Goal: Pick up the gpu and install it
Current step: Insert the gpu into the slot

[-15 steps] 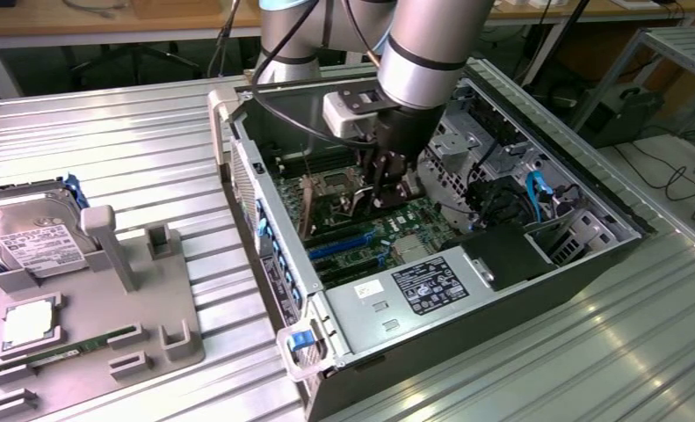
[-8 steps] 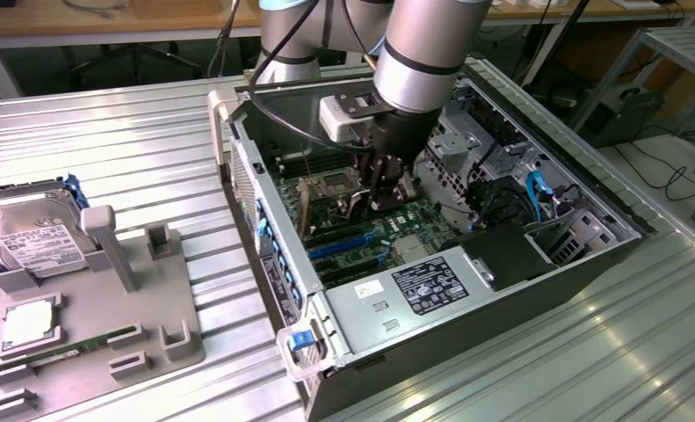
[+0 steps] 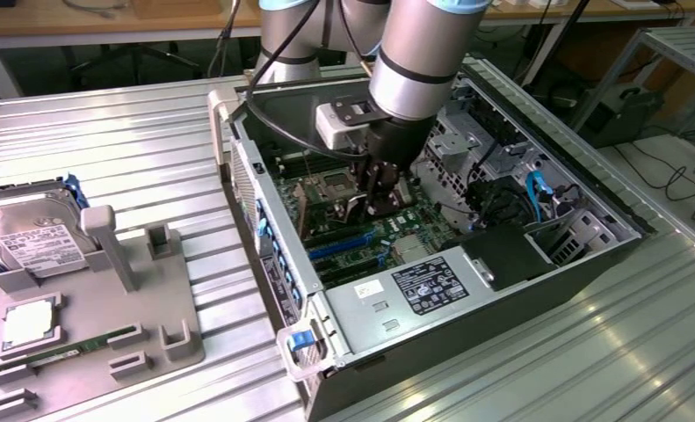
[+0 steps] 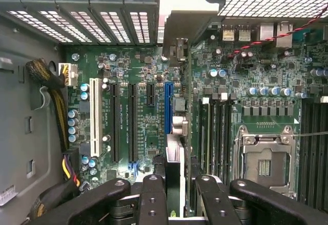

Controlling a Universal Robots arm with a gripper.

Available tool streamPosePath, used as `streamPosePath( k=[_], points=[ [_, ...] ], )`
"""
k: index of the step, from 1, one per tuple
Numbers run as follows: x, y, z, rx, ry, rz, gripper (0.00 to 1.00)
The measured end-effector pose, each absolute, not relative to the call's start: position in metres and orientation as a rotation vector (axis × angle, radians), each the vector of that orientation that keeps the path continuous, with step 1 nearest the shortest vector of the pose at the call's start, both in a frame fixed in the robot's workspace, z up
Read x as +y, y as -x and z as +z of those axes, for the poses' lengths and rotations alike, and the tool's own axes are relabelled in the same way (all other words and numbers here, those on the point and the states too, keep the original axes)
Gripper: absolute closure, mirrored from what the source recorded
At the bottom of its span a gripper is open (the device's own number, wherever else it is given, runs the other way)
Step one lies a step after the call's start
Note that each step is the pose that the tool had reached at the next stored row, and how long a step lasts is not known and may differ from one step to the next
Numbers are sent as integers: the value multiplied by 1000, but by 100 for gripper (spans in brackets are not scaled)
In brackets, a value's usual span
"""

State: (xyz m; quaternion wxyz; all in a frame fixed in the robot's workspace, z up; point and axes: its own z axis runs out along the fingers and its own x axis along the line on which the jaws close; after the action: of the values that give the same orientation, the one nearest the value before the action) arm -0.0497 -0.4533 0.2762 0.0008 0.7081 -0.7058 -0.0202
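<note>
My gripper [image 3: 380,195] is down inside the open computer case [image 3: 279,264], over the green motherboard [image 4: 143,81]. Its black fingers [image 4: 154,197] are shut on the gpu [image 4: 175,171], which I see edge-on as a thin dark card. The card's silver bracket [image 4: 184,22] points at the case's rear slot openings. The gpu hangs upright right beside the blue expansion slot [image 4: 168,107] and in line with it; I cannot tell whether its edge touches the slot. In the exterior view the gpu [image 3: 352,209] shows its brownish side under the gripper.
Black slots [image 4: 130,117] and a white slot [image 4: 94,117] lie beside the blue one. The CPU socket [image 4: 264,161] and memory slots [image 4: 215,133] are on the other side. Cable bundles [image 4: 51,97] run along the case wall. On the exterior view's left, a grey fixture [image 3: 148,308] holds a hard drive [image 3: 37,242] and a memory stick [image 3: 83,347].
</note>
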Motion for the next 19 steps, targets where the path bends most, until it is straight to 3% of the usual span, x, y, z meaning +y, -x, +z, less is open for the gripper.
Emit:
streamPosePath(
  k=[19],
  points=[
    [-455, 51, 273, -2219, -2227, -57, 73]
  ],
)
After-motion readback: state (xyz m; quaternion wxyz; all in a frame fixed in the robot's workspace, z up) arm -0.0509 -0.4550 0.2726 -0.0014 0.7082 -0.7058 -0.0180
